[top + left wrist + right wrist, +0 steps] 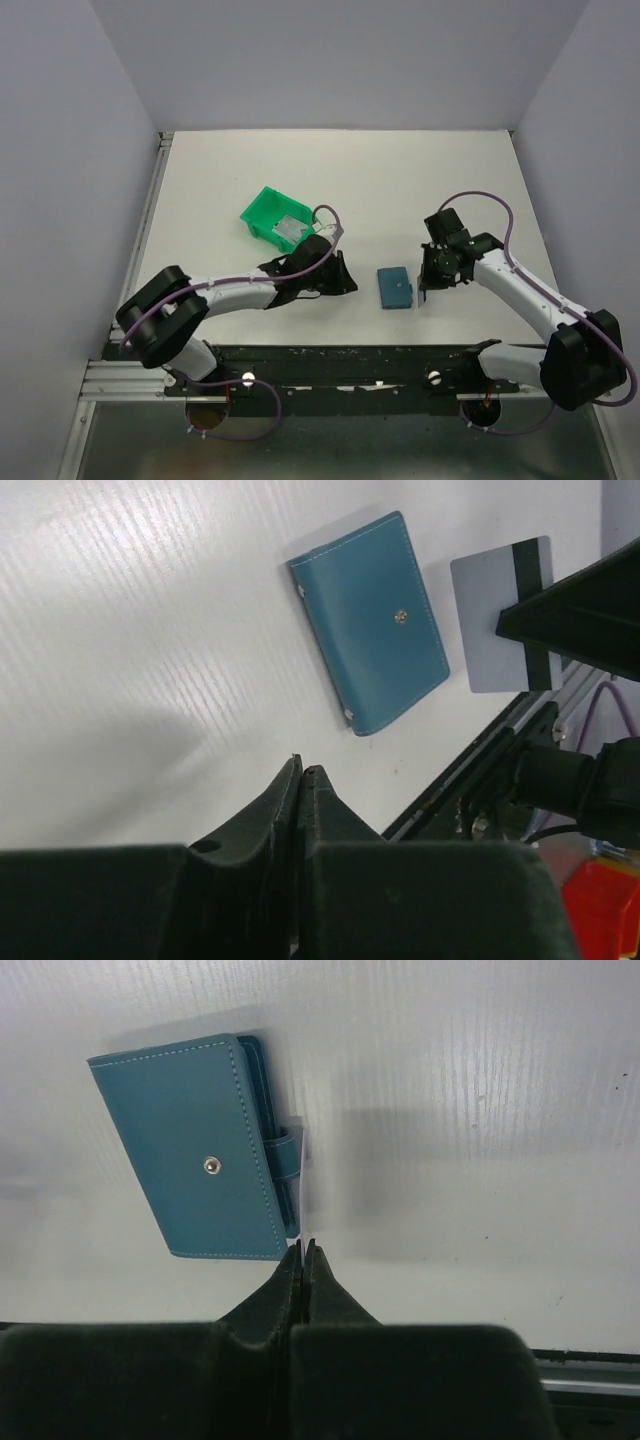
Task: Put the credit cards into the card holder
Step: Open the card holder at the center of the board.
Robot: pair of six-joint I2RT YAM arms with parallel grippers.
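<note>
Wallet point(190, 1145) lies closed, apparently nothing stowed; right gripper point(303, 1247) pinches one card point(490, 620) just beside it, left gripper point(300, 770) fingers pressed together, empty.

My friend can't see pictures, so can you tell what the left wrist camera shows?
A closed blue card holder lies on the white table. Beside it, the right pincer holds a grey credit card with a dark stripe. The left pincer is shut at the bottom.

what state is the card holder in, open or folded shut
Folded shut: the card holder lies flat, stud side up, strap wrapped round its edge.
</note>
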